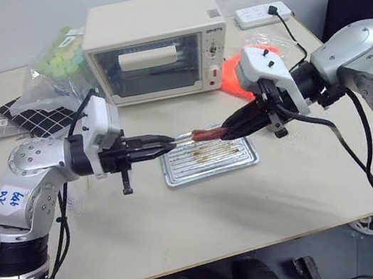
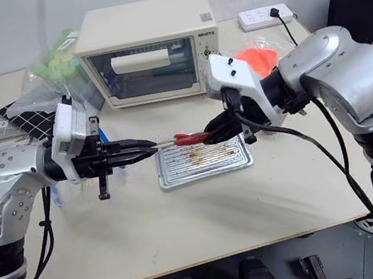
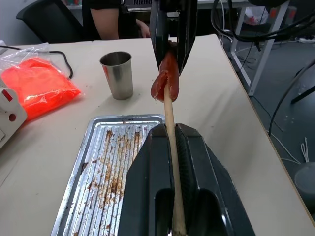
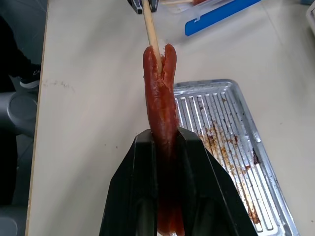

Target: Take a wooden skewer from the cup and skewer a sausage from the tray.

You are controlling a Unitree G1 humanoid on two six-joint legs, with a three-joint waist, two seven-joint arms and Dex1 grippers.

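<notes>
We see the left gripper (image 1: 165, 143) clamping the wooden skewer (image 3: 170, 118), its tip seemingly inside the sausage (image 4: 160, 108) pinched by the right gripper (image 1: 232, 130) above the tray (image 1: 210, 168).

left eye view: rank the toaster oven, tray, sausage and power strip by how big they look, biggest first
1. toaster oven
2. tray
3. power strip, though it lies farther back, so its apparent size is understated
4. sausage, partly hidden in the right gripper, so its rank against the strip is unsure
</notes>
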